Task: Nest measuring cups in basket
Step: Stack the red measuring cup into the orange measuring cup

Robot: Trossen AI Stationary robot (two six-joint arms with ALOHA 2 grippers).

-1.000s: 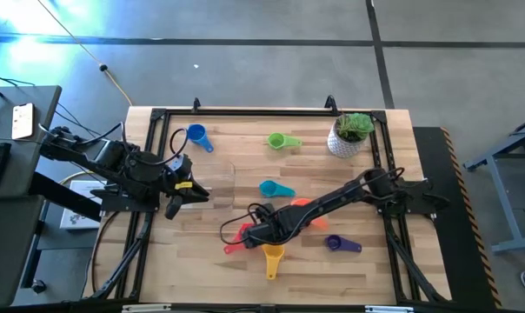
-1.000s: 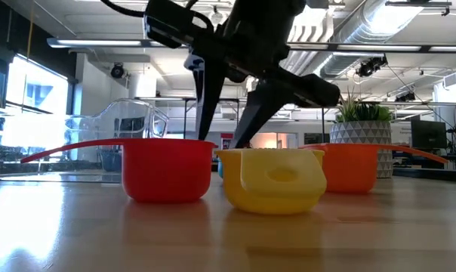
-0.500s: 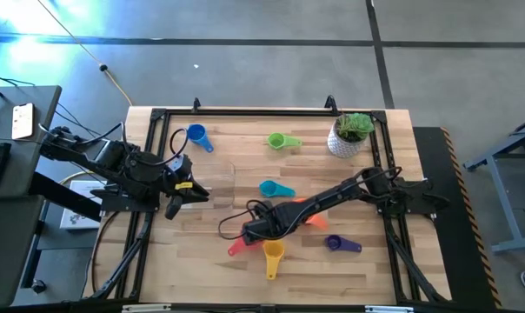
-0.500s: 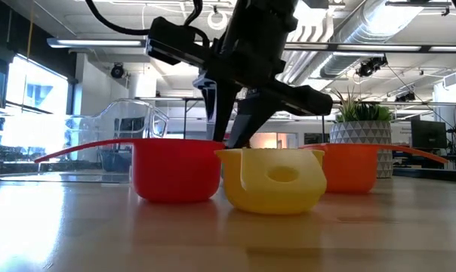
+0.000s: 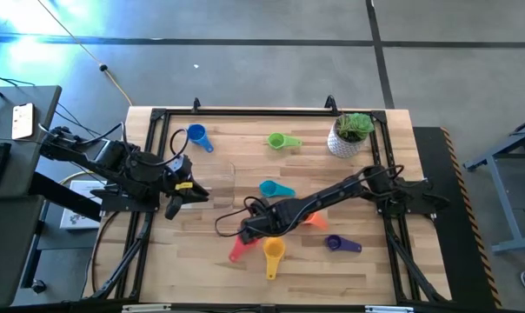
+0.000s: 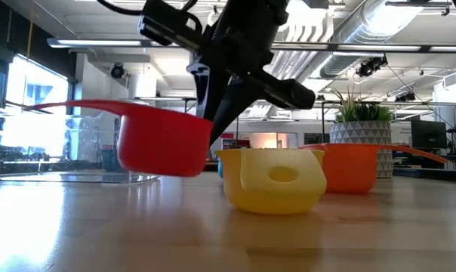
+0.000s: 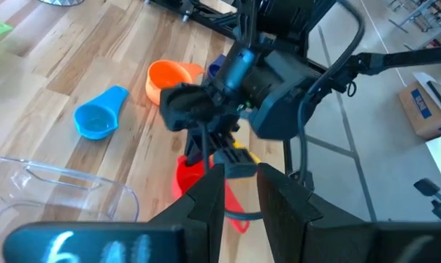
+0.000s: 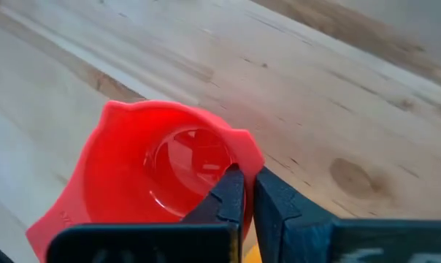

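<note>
the right gripper (image 6: 217, 125) has its fingers (image 8: 231, 197) pinched tight on the rim of the red cup (image 6: 161, 141), one finger inside the bowl and one outside; the cup hangs tilted off the table (image 6: 100, 227), its handle pointing away from the fingers. the yellow cup (image 6: 273, 180) sits on the wood just beside them and the orange cup (image 6: 355, 168) behind it. the clear basket (image 6: 115, 143) stands well beyond. the left gripper (image 5: 174, 198) waits at the table's left edge, fingers (image 7: 206, 212) a little apart, holding nothing
</note>
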